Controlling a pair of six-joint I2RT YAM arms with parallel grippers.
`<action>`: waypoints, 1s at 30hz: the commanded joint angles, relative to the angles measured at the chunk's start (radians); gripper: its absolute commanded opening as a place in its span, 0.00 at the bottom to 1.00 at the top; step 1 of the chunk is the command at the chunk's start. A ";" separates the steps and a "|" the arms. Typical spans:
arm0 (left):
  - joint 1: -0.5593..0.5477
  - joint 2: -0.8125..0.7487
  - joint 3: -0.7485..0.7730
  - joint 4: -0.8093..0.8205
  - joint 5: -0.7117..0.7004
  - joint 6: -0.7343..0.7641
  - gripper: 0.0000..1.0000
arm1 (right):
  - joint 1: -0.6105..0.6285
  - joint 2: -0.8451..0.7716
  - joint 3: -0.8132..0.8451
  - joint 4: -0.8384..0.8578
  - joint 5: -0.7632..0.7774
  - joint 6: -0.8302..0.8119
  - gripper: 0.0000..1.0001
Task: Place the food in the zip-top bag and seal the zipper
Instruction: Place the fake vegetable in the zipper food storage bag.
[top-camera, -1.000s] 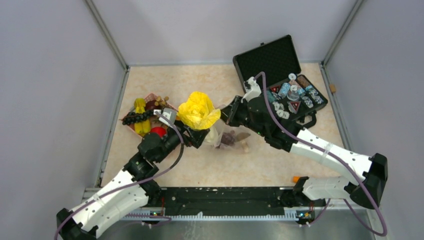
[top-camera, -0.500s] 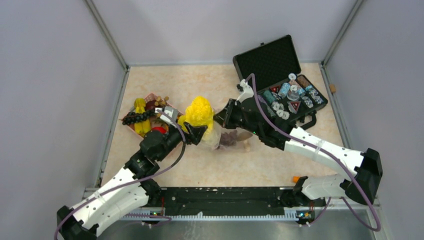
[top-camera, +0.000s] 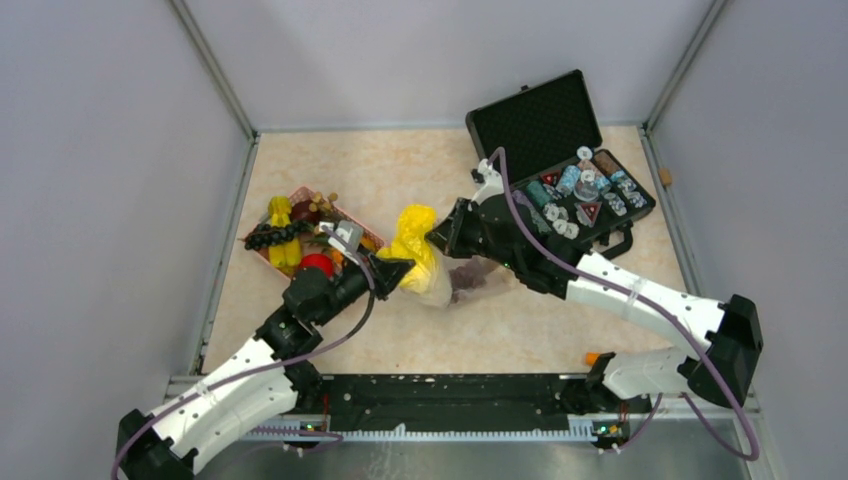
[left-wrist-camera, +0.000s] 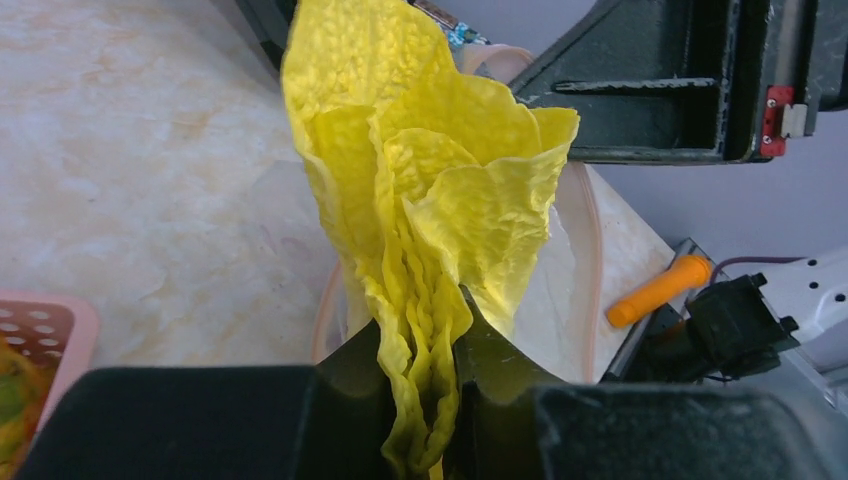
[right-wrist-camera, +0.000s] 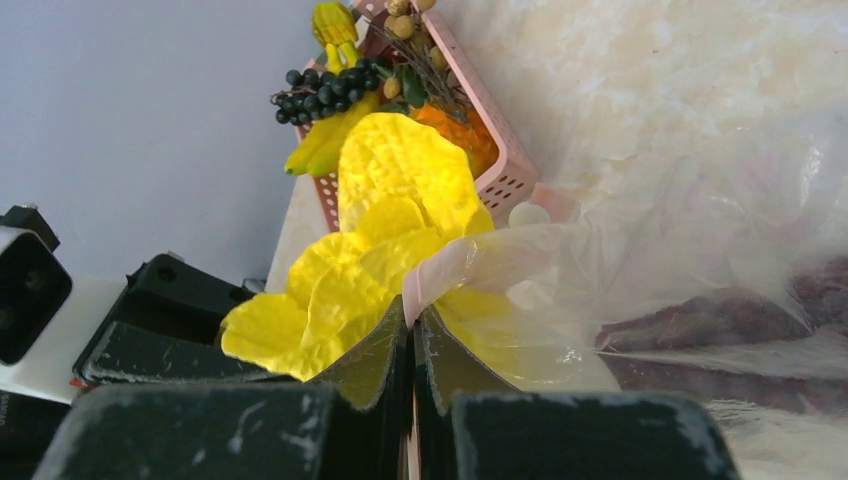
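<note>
The left arm (top-camera: 225, 385) and right arm (top-camera: 640, 300) had white shells on their long links, with black joints and wrists. A purple cable (top-camera: 503, 170) trailed along each. The left gripper (left-wrist-camera: 425, 335) and right gripper (right-wrist-camera: 412, 322) had matte black, wedge-shaped fingers. A small red tag (left-wrist-camera: 778, 105) marked the right gripper's housing.

yellow lettuce leaf (left-wrist-camera: 430, 200), clear bag (right-wrist-camera: 680, 220) pink-edged, pink lattice basket (right-wrist-camera: 505, 180)

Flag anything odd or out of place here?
The yellow leafy piece, pinched in the left gripper, is crumpled and mostly sticks out of the zip-top bag. An orange piece lies stray by the right arm's base.
</note>
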 joint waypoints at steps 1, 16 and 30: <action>-0.008 0.029 -0.029 0.221 0.156 -0.041 0.00 | -0.011 0.016 0.081 0.047 0.048 0.034 0.00; -0.008 -0.159 -0.128 0.486 -0.313 -0.091 0.00 | -0.013 -0.069 -0.023 0.292 -0.029 0.245 0.00; -0.017 -0.001 -0.143 0.544 -0.286 -0.018 0.00 | -0.013 -0.052 -0.079 0.388 -0.098 0.343 0.00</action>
